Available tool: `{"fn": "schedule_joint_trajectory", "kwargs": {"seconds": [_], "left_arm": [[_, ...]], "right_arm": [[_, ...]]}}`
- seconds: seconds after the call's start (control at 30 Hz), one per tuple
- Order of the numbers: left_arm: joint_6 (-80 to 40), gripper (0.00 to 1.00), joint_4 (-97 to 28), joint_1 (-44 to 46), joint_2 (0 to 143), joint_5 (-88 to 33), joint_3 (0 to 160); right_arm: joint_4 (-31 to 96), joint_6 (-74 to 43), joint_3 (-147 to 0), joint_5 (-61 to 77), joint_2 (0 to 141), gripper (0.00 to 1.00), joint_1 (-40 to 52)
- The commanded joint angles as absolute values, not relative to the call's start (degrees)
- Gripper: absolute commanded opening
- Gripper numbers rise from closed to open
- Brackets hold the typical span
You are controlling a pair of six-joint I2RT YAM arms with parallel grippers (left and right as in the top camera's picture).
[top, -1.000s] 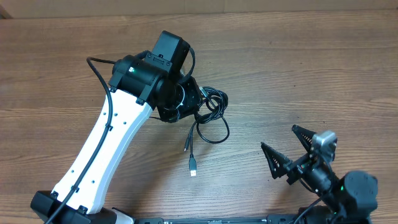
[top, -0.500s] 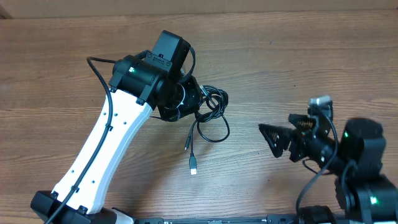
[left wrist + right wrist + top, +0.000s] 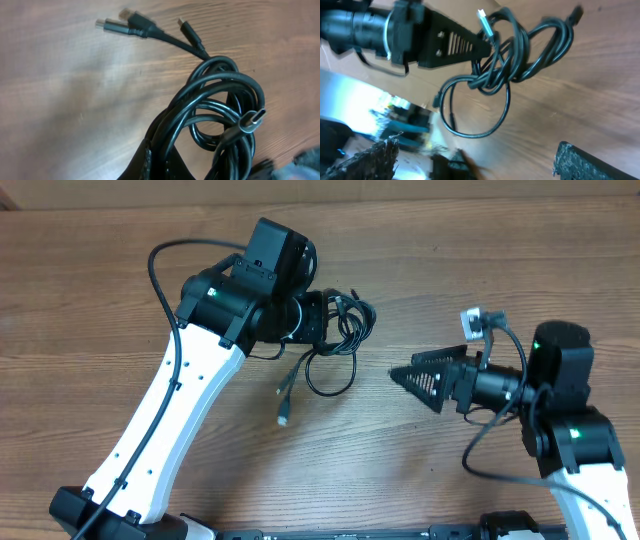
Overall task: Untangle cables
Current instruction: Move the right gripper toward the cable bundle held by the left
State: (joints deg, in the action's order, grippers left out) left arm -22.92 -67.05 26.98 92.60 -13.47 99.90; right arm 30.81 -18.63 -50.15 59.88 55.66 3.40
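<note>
Black cords (image 3: 345,340) in one knotted bundle, pinched tight in the closed left claw (image 3: 318,320) over the upper middle of the wooden table (image 3: 480,270), with one loop and loose tails trailing toward the near edge! The right claw (image 3: 402,372) gapes fully wide, gripping nothing, its tips aimed at the bundle from nearby. The left wrist view gives four plug ends (image 3: 117,25): three fanned together and one with a silver tip (image 3: 254,118).
</note>
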Motion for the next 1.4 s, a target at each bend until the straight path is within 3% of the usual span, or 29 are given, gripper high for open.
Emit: {"fn": "schedule_joint_trajectory", "kwargs": {"seconds": [0.0,0.3,0.4,0.57,0.77,0.93,1.13,1.37], "left_arm": [[-9.85,0.04,-64.79,27.03,92.53,-15.03,100.31],[-9.06,0.04,-59.44,27.05,92.53,-15.09,100.31],[-9.26,0.04,-59.53,27.05,92.53,-15.07,100.27],[-9.45,0.04,-59.48,27.05,92.53,-15.07,99.46],[-14.81,0.04,-59.24,27.38,92.53,-14.98,99.46],[-19.16,0.04,-58.61,27.46,92.58,-14.83,99.46],[-21.32,0.04,-58.00,28.32,92.77,-14.85,99.46],[-26.04,0.04,-57.28,30.70,94.50,-13.28,99.46]], "right_arm": [[28.49,-32.05,-51.59,62.24,59.31,1.00,3.27],[22.81,-48.27,-51.59,61.60,65.36,1.00,3.66],[21.10,-48.25,-51.59,61.58,65.67,0.92,4.78],[18.94,-48.49,-51.59,61.39,65.65,0.62,6.98],[18.06,-50.96,-51.59,60.42,65.65,0.58,8.27],[17.12,-51.29,-51.59,60.05,65.65,0.41,9.26],[15.09,-51.57,-51.59,57.63,65.65,0.39,10.66],[12.25,-53.98,-51.59,53.10,65.67,0.47,14.50]]}}
